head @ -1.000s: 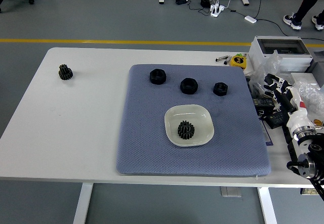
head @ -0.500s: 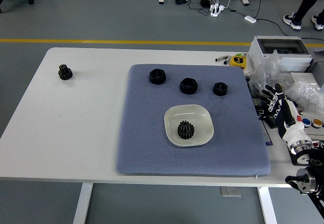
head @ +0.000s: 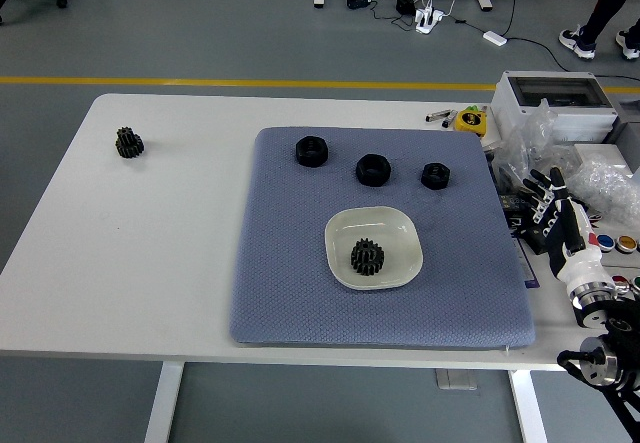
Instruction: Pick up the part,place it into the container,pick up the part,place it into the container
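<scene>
Resting in glossy dish (head: 398, 228): toothed gear (head: 367, 256).

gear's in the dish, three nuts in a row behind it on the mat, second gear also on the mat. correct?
Not quite. The second gear is off the mat, on the bare table at far left, as the head view shows. One gear in the dish and three nuts behind it is right.

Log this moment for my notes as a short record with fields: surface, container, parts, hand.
surface: white table with a blue-grey mat on it
container: pale dish on the mat, holding one black gear
loose parts on mat: three black nuts in a row behind the dish
part off mat: second gear at the table's far left
right hand: open, empty, at the table's right edge
left hand: not in view
</scene>
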{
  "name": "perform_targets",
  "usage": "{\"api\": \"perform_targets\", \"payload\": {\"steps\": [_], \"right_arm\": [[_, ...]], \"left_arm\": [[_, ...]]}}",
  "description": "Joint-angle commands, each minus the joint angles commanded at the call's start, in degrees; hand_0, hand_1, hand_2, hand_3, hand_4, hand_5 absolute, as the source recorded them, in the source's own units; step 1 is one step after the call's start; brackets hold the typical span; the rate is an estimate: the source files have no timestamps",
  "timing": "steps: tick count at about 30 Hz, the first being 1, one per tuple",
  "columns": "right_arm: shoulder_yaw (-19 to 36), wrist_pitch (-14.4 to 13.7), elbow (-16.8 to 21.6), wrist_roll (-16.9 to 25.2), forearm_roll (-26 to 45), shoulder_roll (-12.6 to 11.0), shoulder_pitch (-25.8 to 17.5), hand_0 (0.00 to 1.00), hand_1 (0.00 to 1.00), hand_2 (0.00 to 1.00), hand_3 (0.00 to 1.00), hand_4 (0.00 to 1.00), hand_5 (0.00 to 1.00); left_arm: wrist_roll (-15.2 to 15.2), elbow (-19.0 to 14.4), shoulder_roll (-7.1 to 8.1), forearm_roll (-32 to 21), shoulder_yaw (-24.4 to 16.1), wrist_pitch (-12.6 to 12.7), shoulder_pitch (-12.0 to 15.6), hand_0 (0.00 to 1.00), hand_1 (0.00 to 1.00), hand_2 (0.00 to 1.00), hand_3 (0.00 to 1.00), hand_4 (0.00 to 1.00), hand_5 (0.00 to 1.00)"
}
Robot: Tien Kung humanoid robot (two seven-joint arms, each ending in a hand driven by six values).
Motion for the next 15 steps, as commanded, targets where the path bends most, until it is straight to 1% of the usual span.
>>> {"api": "perform_targets", "payload": {"steps": [4,9,15], "right_arm": [[0.0,-0.1,0.6,0.4,-0.1,-0.3,-0.1,0.885,0.833,0.847,0.870,0.998,0.998],[-0.4,-0.5,1.1,0.0,-1.3,-1.2,0.1,0.887,0.831,0.844,0.871,0.998,0.998],[-0.7,-0.4,1.4,-0.2,-1.6,-1.4,0.3,0.887,0.831,0.844,0.871,0.998,0.998]], "left_arm": [[-0.1,0.0,-0.06,-0.2,0.0,0.1,-0.1,0.651,0.646,0.624,0.555,0.593,0.499],[-0.1,0.0,-0.16,-0.5,0.2,0.1,-0.1,0.651,0.649,0.625,0.554,0.593,0.499],[-0.1,0.0,-0.21,-0.5,0.2,0.1,-0.1,0.651,0.647,0.624,0.554,0.593,0.499]]}}
